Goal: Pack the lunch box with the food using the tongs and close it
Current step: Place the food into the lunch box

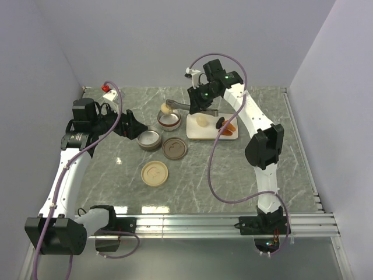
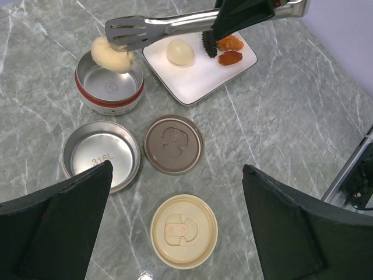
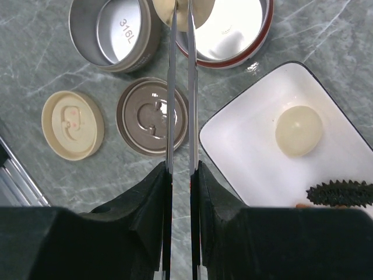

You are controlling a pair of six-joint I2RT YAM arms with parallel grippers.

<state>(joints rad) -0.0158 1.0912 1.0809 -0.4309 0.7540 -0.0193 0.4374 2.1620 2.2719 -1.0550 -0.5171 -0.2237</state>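
**Marble table: cream ball held over the steel bowl**

Grey marble table fills our view from above. Our right gripper is clamped on the long slim silver metal tongs. The tips of the tongs pinch one pale cream round ball just above the red-banded steel bowl, at the upper left of the left wrist view. On the white rectangular plate, upper centre, lie a second cream ball, a black spiky lump and two orange chunks. Our left gripper hangs with jaws spread wide, holding nothing. Lower down in that view lie a brown round lid and a cream round lid.
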